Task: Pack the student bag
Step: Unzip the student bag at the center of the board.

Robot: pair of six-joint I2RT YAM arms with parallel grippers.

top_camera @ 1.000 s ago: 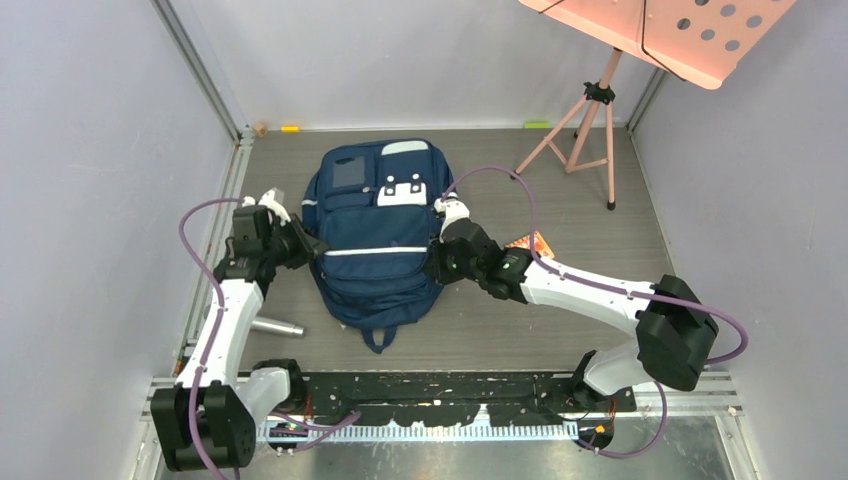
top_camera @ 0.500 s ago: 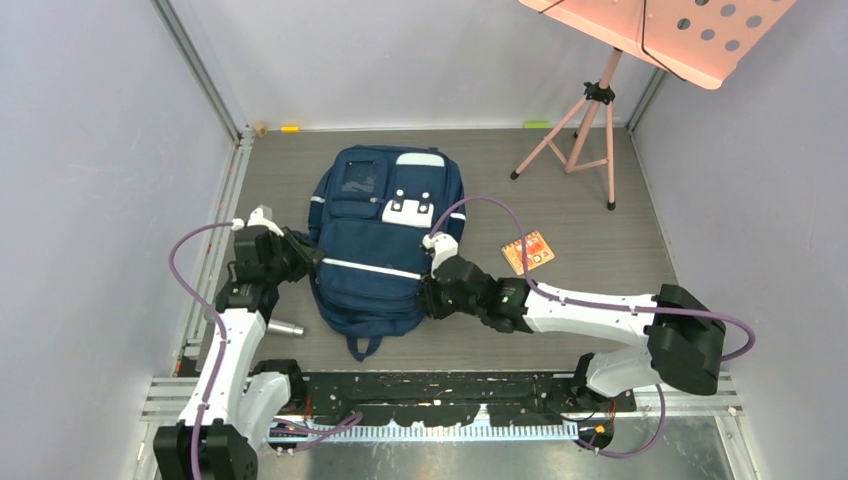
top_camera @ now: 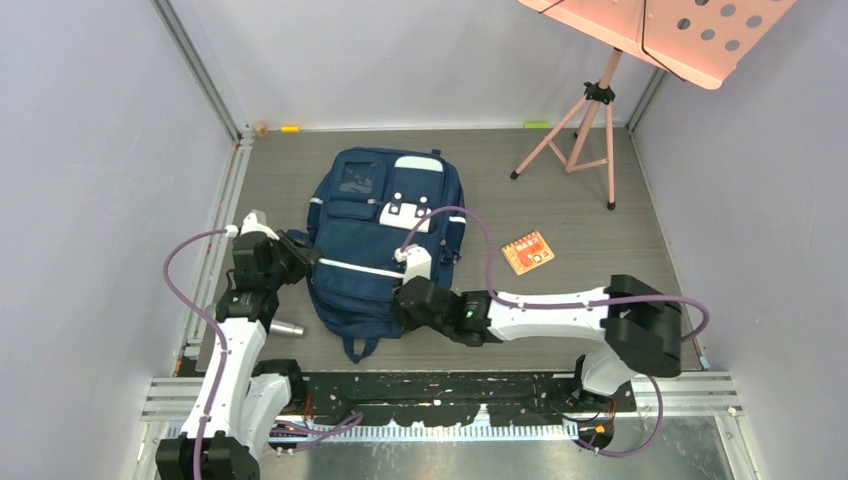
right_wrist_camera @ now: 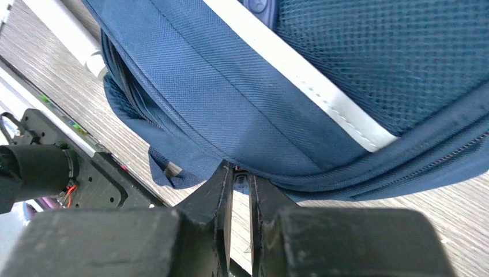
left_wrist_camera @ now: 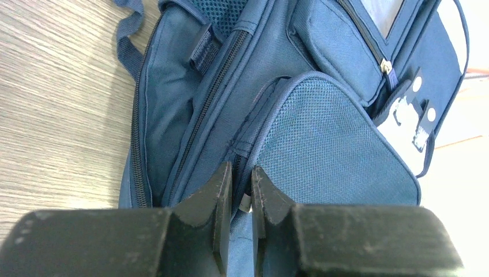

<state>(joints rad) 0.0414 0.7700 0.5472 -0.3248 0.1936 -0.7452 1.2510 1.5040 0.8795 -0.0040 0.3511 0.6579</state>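
**Fig.** The student bag (top_camera: 378,250) lies front-up at the centre of the table (top_camera: 600,300). We see the left gripper (left_wrist_camera: 242,199), nearly shut, pinching its 9 o'clock side by a zip. The right gripper (right_wrist_camera: 241,183), equally narrow, nips the 5 o'clock seam. We judge either thin pinch could slip under uneven pulling. Bag: navy fabric, pale stripes, white patch, mesh pocket, handle loop toward 6 o'clock.

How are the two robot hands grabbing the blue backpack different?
The left gripper pinches the student bag at its left side, beside a mesh pocket; the right gripper pinches its near right corner, below a pale stripe. The left arm reaches straight ahead from its base; the right arm stretches sideways across toward the bag. Both have jaws nearly shut on the bag.
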